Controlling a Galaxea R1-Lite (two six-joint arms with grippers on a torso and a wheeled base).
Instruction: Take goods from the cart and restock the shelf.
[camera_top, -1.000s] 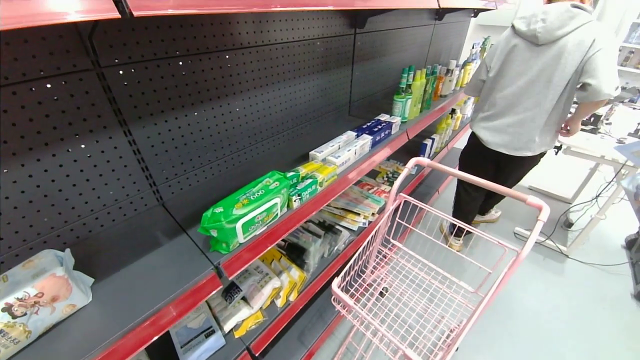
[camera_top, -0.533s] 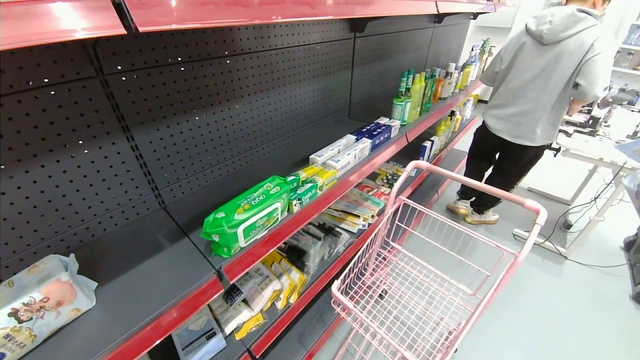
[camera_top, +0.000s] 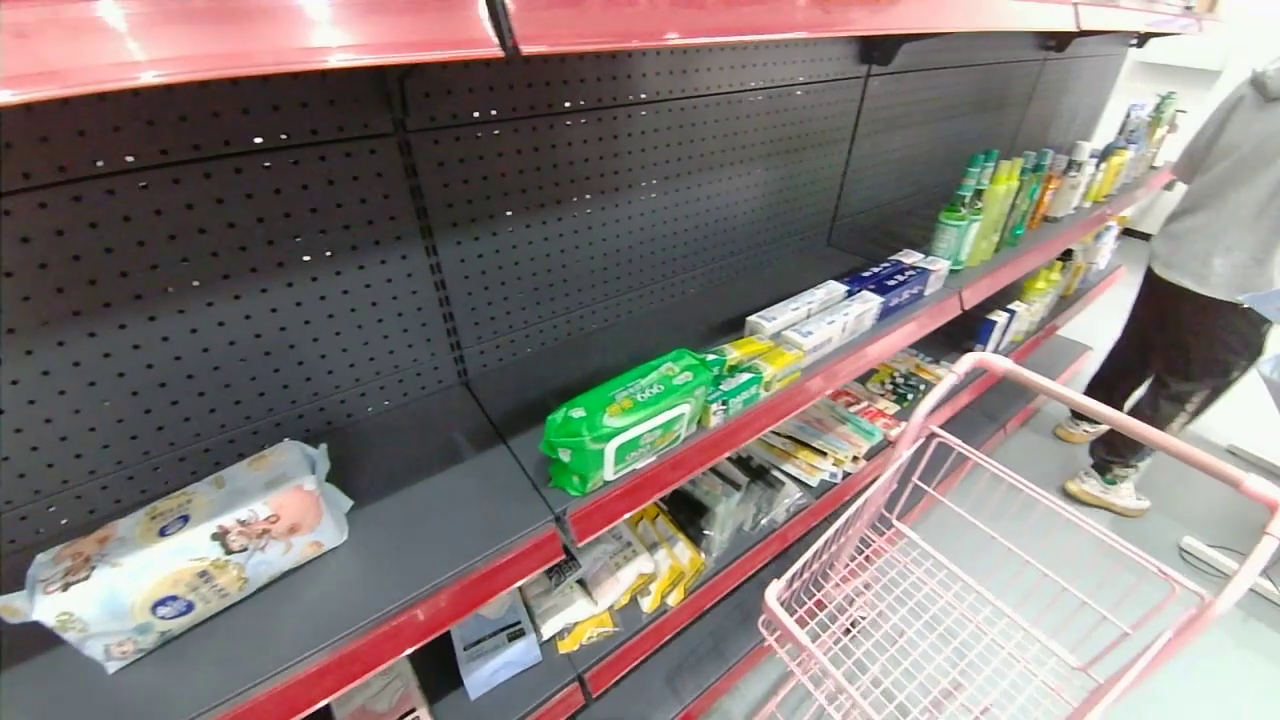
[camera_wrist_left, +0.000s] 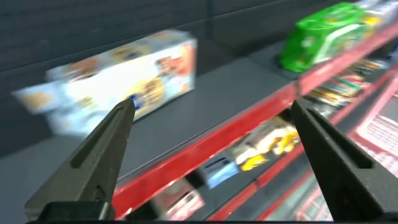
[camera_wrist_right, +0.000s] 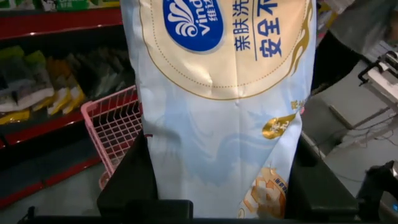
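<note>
A: Where's the shelf (camera_top: 440, 520)?
B: Straight ahead of the left end effector (camera_wrist_left: 211, 107). Fingers spread wide, nothing between them.
A: And the cart (camera_top: 1100, 425)?
B: Pink wire, beyond the right end effector (camera_wrist_right: 224, 165), partly hidden behind its load.
A: What load?
B: A large pale blue bag (camera_wrist_right: 224, 124), pinched between the right end effector's two fingers.
A: Anything on the shelf?
B: A printed pack (camera_wrist_left: 118, 81) lying flat just past the left end effector. A green wipes pack (camera_wrist_left: 320, 34) farther along the same board, well apart from the first.
</note>
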